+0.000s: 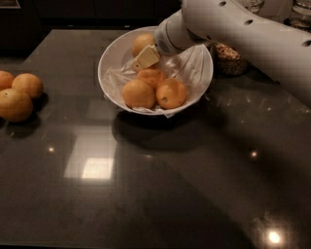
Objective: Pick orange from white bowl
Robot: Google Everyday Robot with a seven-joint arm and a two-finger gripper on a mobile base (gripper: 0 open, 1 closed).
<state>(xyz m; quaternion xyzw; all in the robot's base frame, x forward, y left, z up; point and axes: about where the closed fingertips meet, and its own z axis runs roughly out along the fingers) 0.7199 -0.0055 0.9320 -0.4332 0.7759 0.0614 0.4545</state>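
The white bowl [112,58] stands at the back middle of the dark table, lined with a wrinkly white sheet. The pale yellowish orange [141,42] lies at the bowl's back, partly hidden by my gripper. Three smaller, deeper-orange fruits [153,90] lie in the front of the bowl. My gripper [145,58] reaches into the bowl from the right on the white arm [243,34]. Its pale tip sits just in front of and against the pale orange, above the smaller fruits.
Three oranges [19,95] lie on the table at the left edge. A glass jar of grain [229,59] stands to the right of the bowl, under the arm. More jars [301,9] stand at the back right corner.
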